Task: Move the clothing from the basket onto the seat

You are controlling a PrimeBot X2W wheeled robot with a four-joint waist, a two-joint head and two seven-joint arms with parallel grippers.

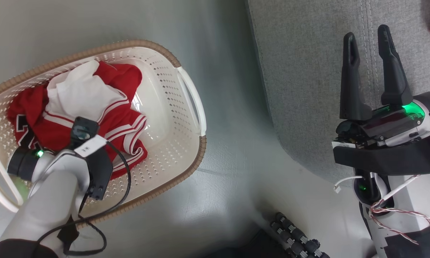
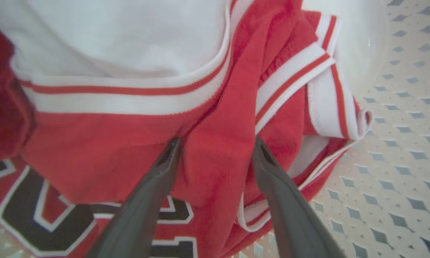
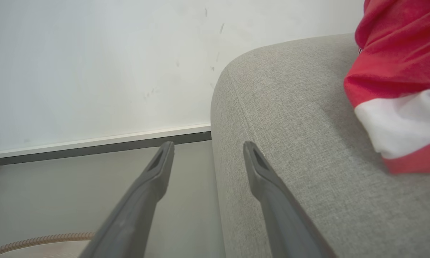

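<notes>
Grey floor (image 1: 229, 107): laundry basket (image 1: 139, 43) beside sofa (image 1: 308, 89).
Left gripper (image 2: 216, 141) open, straddling the red jersey (image 2: 93, 154); right gripper (image 1: 367, 34) open over the sofa's edge.

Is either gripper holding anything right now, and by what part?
Nothing is held. The left gripper is open, its fingers either side of a red fold of clothing in the basket. The right gripper is open and empty by the sofa.
</notes>
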